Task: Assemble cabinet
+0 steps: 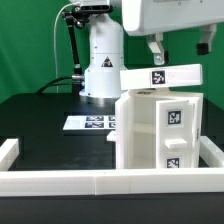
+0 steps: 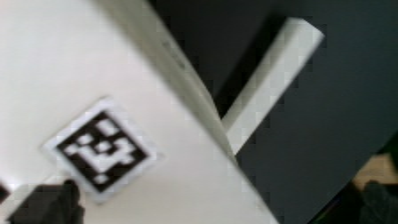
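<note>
The white boxy cabinet (image 1: 160, 130) stands at the exterior view's right, with tags on its front face and shelf compartments inside. A flat white panel (image 1: 162, 77) with a tag lies tilted across its top. My gripper (image 1: 179, 52) hangs just above that panel with its jaws wide apart and nothing between them. In the wrist view the panel (image 2: 107, 90) and its tag (image 2: 98, 148) fill about the left half of the picture close up. My gripper (image 2: 210, 202) shows only as dark fingertips (image 2: 45, 205) at the picture's edges, spread to either side of the panel.
The long low white frame rails (image 1: 100, 180) run along the front and both sides of the black table. The marker board (image 1: 95, 122) lies behind the cabinet near the robot base (image 1: 103, 70). A cable hangs at the base's left.
</note>
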You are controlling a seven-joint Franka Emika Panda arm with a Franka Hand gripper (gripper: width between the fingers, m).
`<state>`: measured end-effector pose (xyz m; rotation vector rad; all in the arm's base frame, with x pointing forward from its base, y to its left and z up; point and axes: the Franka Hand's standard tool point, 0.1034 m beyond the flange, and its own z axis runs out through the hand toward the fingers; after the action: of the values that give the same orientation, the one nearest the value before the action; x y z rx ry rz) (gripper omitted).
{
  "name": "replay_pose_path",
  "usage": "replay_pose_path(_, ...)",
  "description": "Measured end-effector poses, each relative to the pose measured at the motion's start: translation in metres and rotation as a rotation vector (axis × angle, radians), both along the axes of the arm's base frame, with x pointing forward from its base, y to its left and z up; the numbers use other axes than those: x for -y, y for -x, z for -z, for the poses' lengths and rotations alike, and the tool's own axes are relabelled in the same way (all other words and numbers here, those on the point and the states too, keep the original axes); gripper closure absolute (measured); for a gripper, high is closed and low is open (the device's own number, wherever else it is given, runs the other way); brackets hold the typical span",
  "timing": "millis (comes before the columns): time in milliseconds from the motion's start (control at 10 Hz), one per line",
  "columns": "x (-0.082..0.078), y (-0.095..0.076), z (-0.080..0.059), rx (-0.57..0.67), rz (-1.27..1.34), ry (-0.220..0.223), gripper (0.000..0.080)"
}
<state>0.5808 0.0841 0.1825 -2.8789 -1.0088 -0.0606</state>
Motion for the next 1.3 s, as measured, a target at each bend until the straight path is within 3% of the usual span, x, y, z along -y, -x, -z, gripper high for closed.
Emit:
replay_pose_path(200, 0.012, -0.01, -0.004, 0.041, -0.351, 0.019, 0.0003)
replay_pose_path(500, 0.021, -0.009, -0.001, 0.058, -0.63, 0.036, 0.0003)
replay_pose_path(1300, 0.026, -0.005, 0.02, 0.042, -0.575, 0.052, 0.0003)
